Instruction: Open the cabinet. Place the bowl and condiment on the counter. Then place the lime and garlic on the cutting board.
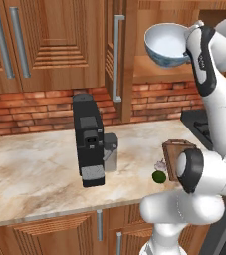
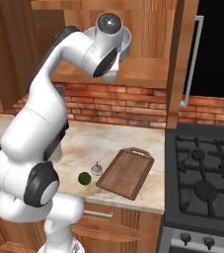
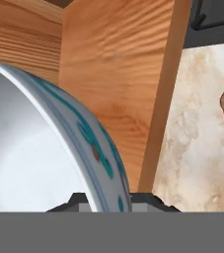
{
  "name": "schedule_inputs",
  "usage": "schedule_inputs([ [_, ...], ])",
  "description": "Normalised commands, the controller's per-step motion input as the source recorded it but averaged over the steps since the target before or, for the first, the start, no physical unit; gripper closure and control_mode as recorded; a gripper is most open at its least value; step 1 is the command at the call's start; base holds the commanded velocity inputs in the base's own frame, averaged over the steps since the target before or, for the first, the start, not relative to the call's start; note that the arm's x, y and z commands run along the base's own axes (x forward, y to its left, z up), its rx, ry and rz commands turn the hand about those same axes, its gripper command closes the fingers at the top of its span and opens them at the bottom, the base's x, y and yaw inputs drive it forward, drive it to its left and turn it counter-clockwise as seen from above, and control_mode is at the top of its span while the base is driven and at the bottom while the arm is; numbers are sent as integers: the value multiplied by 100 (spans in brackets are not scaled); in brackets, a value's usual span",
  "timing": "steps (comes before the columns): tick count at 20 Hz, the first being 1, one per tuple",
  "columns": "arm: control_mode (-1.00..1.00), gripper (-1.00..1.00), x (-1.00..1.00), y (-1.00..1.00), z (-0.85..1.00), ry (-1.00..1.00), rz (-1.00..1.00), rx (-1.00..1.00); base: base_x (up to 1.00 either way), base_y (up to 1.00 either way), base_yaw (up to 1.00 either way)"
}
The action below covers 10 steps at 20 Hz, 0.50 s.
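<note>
Pale bowl (image 1: 165, 44) rim across claw (image 3: 106, 200) (fingertips hidden)

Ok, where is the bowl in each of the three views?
Left base view: the bowl is upper right, tilted, at the open cabinet shelf.
Right base view: top centre, mostly behind the arm's wrist, its rim showing.
Hand view: its rim and painted wall fill the left half.
Shared landmark: the cutting board on the counter.
</note>
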Motion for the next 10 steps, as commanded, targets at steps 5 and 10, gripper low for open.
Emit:
schedule_inputs([
  [5, -100, 100, -62, -10, 17, -2, 0, 5, 0, 0, 0],
  [10, -100, 100, -62, 0, -7, -1, 0, 0, 0, 0, 0],
])
